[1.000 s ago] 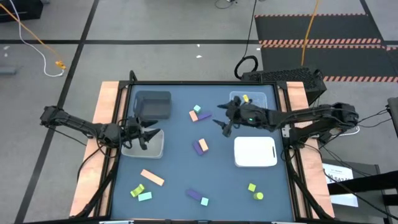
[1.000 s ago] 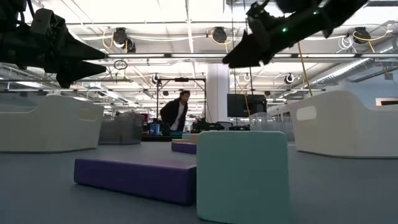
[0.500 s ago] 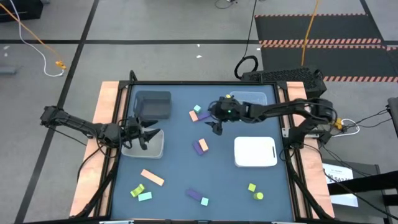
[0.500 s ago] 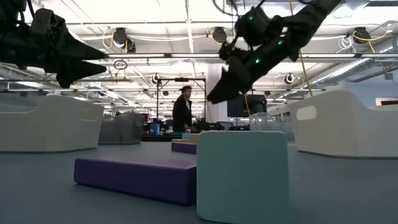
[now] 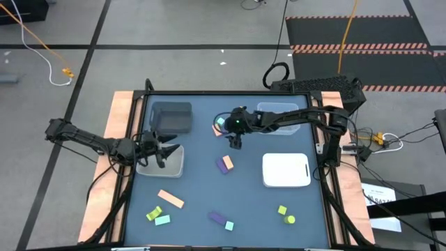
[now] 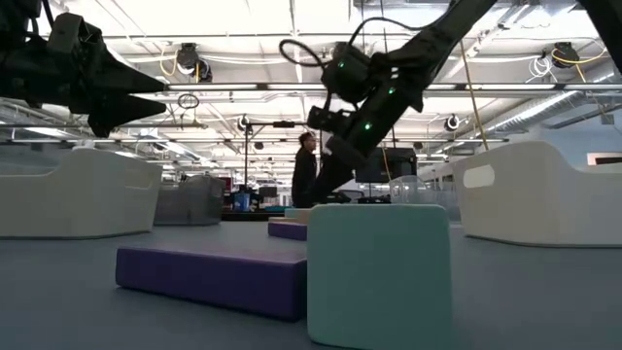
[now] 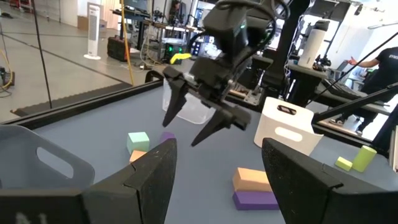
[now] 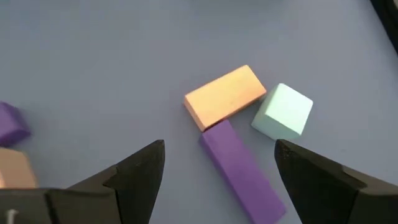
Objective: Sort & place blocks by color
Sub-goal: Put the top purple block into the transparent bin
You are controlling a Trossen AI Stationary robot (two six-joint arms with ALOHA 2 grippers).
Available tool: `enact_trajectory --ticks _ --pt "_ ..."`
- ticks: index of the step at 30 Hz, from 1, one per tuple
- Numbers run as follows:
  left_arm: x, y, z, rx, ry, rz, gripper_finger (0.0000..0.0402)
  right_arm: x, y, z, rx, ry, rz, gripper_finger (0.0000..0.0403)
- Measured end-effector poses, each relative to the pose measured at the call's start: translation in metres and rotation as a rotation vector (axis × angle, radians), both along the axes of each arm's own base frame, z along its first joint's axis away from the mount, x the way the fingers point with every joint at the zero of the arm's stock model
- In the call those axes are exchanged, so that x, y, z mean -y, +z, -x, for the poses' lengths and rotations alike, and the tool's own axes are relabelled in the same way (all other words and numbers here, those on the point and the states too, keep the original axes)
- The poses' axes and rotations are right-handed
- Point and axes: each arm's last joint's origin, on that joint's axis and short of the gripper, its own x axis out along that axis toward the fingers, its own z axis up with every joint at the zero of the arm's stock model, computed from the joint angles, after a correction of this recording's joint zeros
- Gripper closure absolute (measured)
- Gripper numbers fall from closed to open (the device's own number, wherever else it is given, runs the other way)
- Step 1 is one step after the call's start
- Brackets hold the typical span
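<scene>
- Blue-grey table (image 5: 202, 174) edged in pale wood, on a grey floor with taped lines.
- Blocks scattered: orange bar (image 8: 225, 97), purple bar (image 8: 241, 171) and teal cube (image 8: 283, 111) touching near mid-table; others along the near edge.
- Right gripper (image 5: 235, 138) spread wide, empty, above that cluster.
- Left gripper (image 5: 171, 148) parted, empty, over the clear bin (image 5: 172, 165).
- Person (image 6: 304, 171) standing in the bright room beyond.

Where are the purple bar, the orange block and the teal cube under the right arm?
purple bar (image 8: 241, 172), right wrist view, top face.
orange block (image 8: 224, 96), right wrist view, top face.
teal cube (image 8: 283, 111), right wrist view, top face.
</scene>
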Motion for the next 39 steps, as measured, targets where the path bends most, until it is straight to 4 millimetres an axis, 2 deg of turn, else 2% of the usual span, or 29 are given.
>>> enact_trajectory --ticks 13,23,28,36,39 --pt "0.0 0.0 0.0 0.0 0.0 0.0 0.0165 0.034 -0.033 0.004 -0.069 -0.071 -0.061 0.011" --pt "0.0 0.0 0.0 0.0 0.0 0.0 0.0165 0.043 -0.038 0.007 -0.038 -0.091 -0.187 0.0124" --pt "0.0 0.0 0.0 0.0 0.0 0.0 0.0165 0.042 -0.039 0.007 -0.044 -0.092 -0.191 0.0175" --pt "0.0 0.0 0.0 0.0 0.0 0.0 0.0165 0.04 -0.039 0.007 -0.046 -0.084 -0.199 0.0315" --pt "0.0 0.0 0.0 0.0 0.0 0.0 0.0165 0.039 -0.036 0.008 -0.05 -0.067 -0.189 0.0318"
